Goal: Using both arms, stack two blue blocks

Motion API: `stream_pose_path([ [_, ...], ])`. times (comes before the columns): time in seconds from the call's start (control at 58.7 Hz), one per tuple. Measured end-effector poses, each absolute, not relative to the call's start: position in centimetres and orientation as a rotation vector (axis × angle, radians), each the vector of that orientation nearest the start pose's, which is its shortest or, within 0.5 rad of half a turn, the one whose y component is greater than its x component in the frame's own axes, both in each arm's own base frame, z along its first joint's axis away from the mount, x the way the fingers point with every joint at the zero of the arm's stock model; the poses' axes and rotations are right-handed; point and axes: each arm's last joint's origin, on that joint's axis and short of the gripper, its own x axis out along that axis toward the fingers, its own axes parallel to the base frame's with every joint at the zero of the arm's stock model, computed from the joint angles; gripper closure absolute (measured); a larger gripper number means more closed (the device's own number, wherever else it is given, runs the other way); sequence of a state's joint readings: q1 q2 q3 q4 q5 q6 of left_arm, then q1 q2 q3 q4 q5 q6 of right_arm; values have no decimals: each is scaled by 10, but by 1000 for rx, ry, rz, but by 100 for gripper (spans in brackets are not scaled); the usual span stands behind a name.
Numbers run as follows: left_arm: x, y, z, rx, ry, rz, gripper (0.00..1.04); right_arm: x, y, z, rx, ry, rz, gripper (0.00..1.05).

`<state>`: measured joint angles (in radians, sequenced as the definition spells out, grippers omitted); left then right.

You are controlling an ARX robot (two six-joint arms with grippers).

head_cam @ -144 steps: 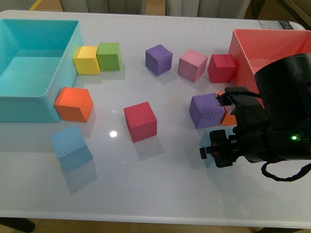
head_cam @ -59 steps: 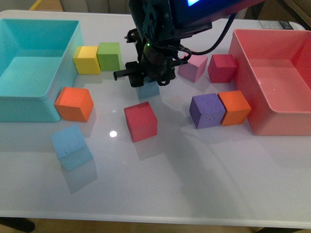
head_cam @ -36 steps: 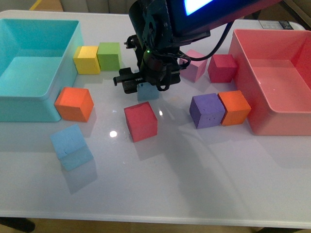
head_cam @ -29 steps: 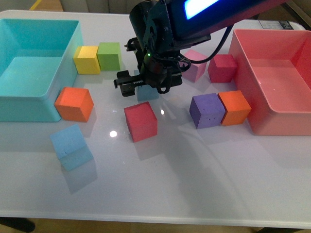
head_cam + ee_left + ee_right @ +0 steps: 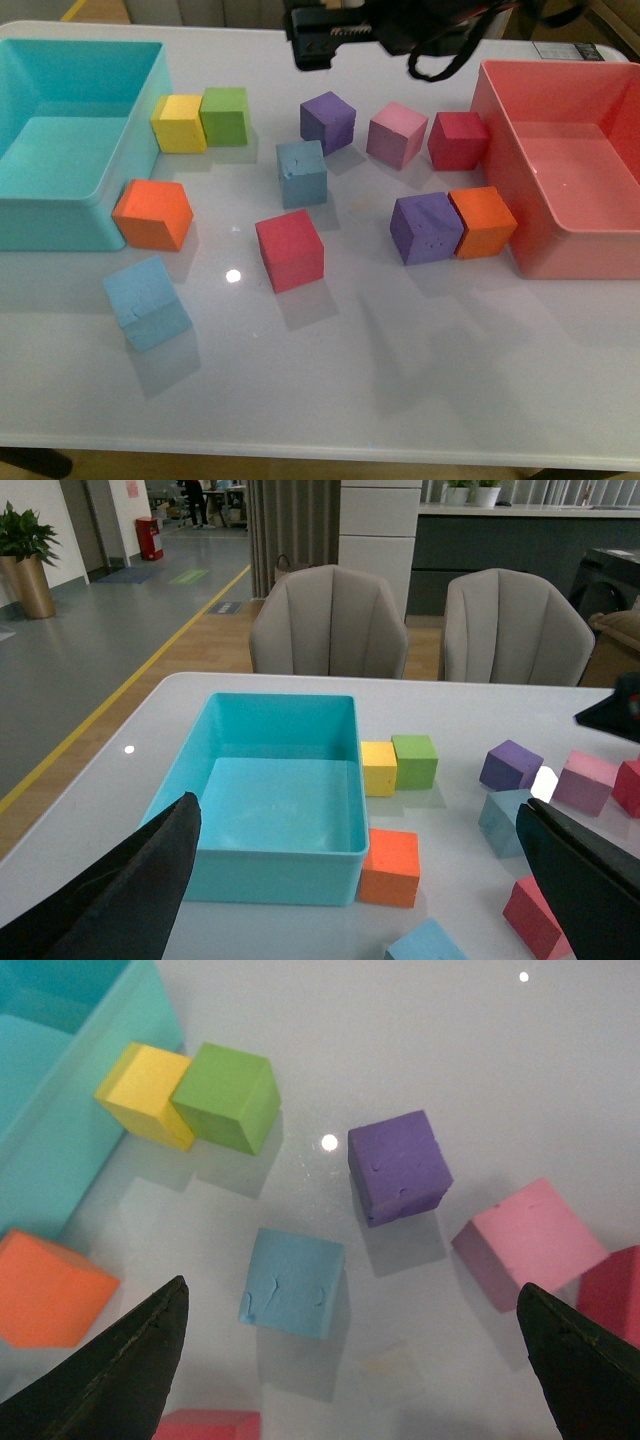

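The glossy white counter [image 5: 400, 380] bears a teal bin [image 5: 60, 215] at left and a pink bin [image 5: 570, 258] at right. Between them lie a yellow cube [image 5: 178, 123] touching a green cube [image 5: 225, 115], far purple cube [image 5: 327, 122], pink cube [image 5: 396, 134], crimson cube [image 5: 458, 139], middle blue block [image 5: 302, 173], red cube [image 5: 289, 250], left orange cube [image 5: 151, 214], near purple cube [image 5: 426, 228] touching right orange cube [image 5: 483, 222], and near blue block [image 5: 146, 302].

2 blue blocks [image 5: 302, 172] [image 5: 145, 300]; 2 purple [image 5: 327, 121] [image 5: 427, 227], orange [image 5: 152, 213] [image 5: 484, 221], red [image 5: 289, 250] [image 5: 458, 138] each; 1 yellow [image 5: 178, 123], green [image 5: 225, 115], pink [image 5: 396, 134]; 2 bins [image 5: 50, 215] [image 5: 560, 255].

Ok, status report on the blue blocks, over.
Left hand open, right hand open, both empty. Blue blocks apart, unstacked. Nothing atop either.
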<state>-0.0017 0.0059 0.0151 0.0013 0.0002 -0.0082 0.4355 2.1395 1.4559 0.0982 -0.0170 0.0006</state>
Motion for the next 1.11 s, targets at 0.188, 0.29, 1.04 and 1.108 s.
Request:
stream_pose_path([
  [0.188, 97, 0, 168, -8, -10, -2, 9, 376, 149, 202, -123, 436, 378, 12],
  [0.29, 97, 0, 168, -8, -10, -2, 9, 340, 113, 211, -63, 130, 78, 29],
  [1.04, 97, 0, 168, -8, -10, -2, 9, 186, 16, 174, -9, 13, 3, 103],
  [1.108, 97, 0, 168, -8, -10, -2, 9, 179, 14, 170, -8, 7, 5, 103],
])
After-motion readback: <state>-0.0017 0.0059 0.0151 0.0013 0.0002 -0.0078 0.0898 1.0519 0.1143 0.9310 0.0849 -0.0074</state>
